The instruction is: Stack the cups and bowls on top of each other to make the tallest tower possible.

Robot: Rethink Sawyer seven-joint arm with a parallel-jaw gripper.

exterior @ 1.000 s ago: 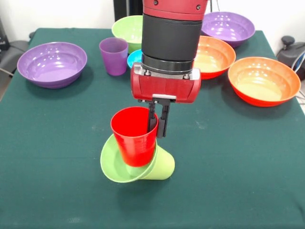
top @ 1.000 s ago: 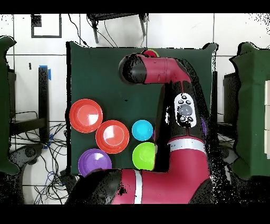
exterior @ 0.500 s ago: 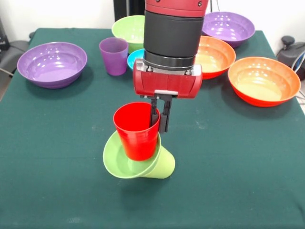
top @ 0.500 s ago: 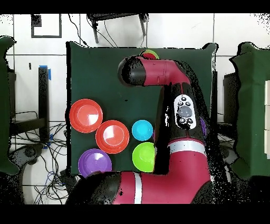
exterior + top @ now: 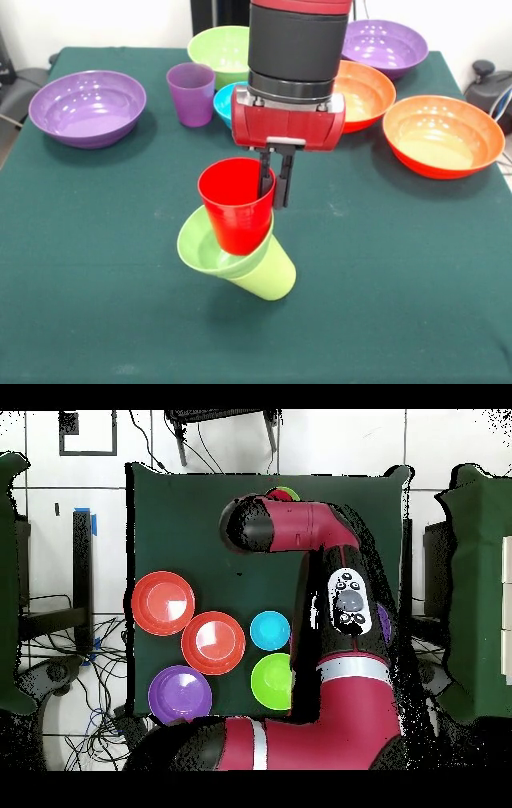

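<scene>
Gripper [image 5: 273, 178] pinching the rim of the smooth red plastic cup [image 5: 237, 206], nested below it in a tilted small lime-green ribbed bowl [image 5: 202, 244] and lime-green cup [image 5: 268, 274]; 3 joined, the rest unstacked behind.

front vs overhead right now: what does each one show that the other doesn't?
Front only: the end effector shut on the red cup rim, the cup nested in the small lime-green bowl on the tilted lime-green cup; also the purple cup.

Overhead only: the arm's elbow and links, hiding the grasp; only slivers of red and lime show at its tip.

Both: two orange bowls, the blue bowl, the medium lime-green bowl, a purple bowl, the green table.
</scene>
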